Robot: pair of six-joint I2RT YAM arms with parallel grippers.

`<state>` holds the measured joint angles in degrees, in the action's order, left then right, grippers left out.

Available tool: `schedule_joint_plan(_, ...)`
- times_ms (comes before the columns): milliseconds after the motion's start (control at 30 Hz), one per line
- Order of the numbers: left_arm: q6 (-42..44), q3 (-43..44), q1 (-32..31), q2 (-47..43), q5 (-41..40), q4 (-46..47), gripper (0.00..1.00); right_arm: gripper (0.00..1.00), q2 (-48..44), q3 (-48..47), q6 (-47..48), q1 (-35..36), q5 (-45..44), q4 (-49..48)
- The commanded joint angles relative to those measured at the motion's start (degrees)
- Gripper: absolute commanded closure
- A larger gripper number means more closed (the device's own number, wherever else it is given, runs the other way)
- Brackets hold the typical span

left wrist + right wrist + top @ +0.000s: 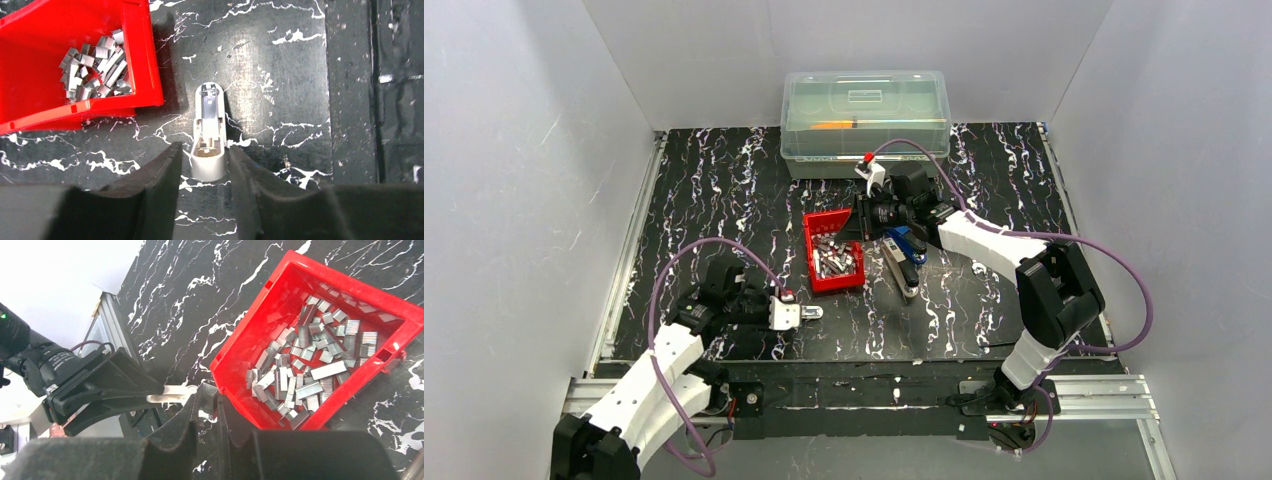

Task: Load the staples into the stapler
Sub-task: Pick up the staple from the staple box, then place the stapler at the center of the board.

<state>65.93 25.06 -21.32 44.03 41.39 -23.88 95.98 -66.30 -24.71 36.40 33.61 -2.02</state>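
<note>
The staples [836, 258] lie as a loose heap of silvery strips in a red bin [809, 250], also seen in the left wrist view [95, 67] and the right wrist view [305, 365]. Two other staplers, one blue and one grey and black, lie just right of the bin. My right gripper [864, 220] hangs over the bin's far right corner. It is shut on one small grey staple strip [206, 391] pinched at its tips [206, 396]. My left gripper [794, 313] is near the front left, shut on the small white stapler that sticks out forward from its fingers [204, 152].
A clear lidded plastic box [866, 110] stands at the back centre. White walls close in the black marbled table on three sides. An aluminium rail [624, 260] runs along the left edge. Purple cables loop over both arms.
</note>
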Motion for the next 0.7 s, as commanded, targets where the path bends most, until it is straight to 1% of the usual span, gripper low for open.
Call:
schedule_joint_plan(0,-1.3,-0.3,0.2,-0.7,0.8,1.4,0.51,0.81,-1.8,-0.2,-1.5,-0.4,3.1,-3.8)
schedule_joint_plan(67,-2.0,0.0,0.2,-2.5,1.1,1.0,0.41,0.81,-1.9,-0.2,-1.5,-0.4,3.6,-3.7)
schedule_joint_plan(100,-2.4,0.3,0.2,-3.4,1.3,0.6,0.34,0.81,-2.1,-0.1,-1.5,-0.5,3.8,-3.7)
schedule_joint_plan(133,-3.0,0.6,0.2,-4.2,1.4,0.4,0.29,0.81,-2.3,0.0,-1.5,-0.5,4.1,-3.7)
schedule_joint_plan(267,-5.4,3.6,0.2,-6.8,1.9,-2.7,0.25,0.82,-3.3,0.4,-2.0,-1.2,7.4,-4.4)
schedule_joint_plan(300,-6.1,5.1,0.2,-7.1,2.1,-3.3,0.11,0.82,-3.4,0.5,-2.1,-1.4,8.8,-4.5)
schedule_joint_plan(333,-6.9,6.3,0.2,-7.4,2.2,-3.9,0.09,0.82,-3.6,0.5,-2.3,-1.5,10.2,-4.6)
schedule_joint_plan(433,-8.8,10.1,0.2,-7.8,2.8,-5.2,0.08,0.82,-4.2,0.9,-3.6,-2.1,14.7,-5.9)
schedule_joint_plan(533,-10.9,13.1,0.2,-7.3,2.9,-3.4,0.08,0.82,-4.4,1.8,-6.2,-2.3,19.6,-8.9)
schedule_joint_plan(567,-12.0,13.8,0.2,-6.8,2.8,-1.7,0.08,0.82,-4.5,2.0,-6.8,-2.3,20.9,-9.6)
schedule_joint_plan(667,-16.4,14.9,0.2,-3.7,2.4,7.2,0.10,0.81,-4.9,2.7,-9.7,-2.3,23.7,-12.9)
